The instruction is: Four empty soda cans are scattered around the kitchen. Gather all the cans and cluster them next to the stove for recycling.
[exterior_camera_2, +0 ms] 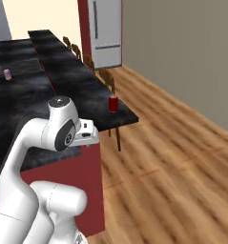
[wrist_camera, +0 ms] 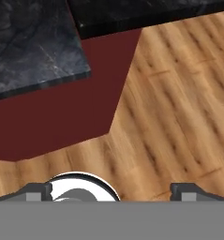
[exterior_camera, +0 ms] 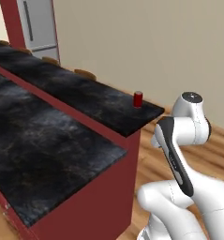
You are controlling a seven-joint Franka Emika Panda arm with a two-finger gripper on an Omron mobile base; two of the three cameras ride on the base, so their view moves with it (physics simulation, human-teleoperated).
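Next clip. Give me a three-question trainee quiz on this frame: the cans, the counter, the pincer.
1. True or false: the red can stands upright on the raised counter, near its end.
2. What colour is the far can on the lower counter?
3. The pincer is: A) shut on a can, B) open and empty over the floor, C) resting on the counter.

Key: 1 true; 2 purple; 3 B.

The purple can (exterior_camera_2: 7, 74) way back on the counter (exterior_camera_2: 20, 95) is too small to make out, maybe a silver top. Fridge (exterior_camera: 38, 26) is cut off at the top edge, and the chairs (exterior_camera_2: 106, 78) are mostly hidden behind the bar top.
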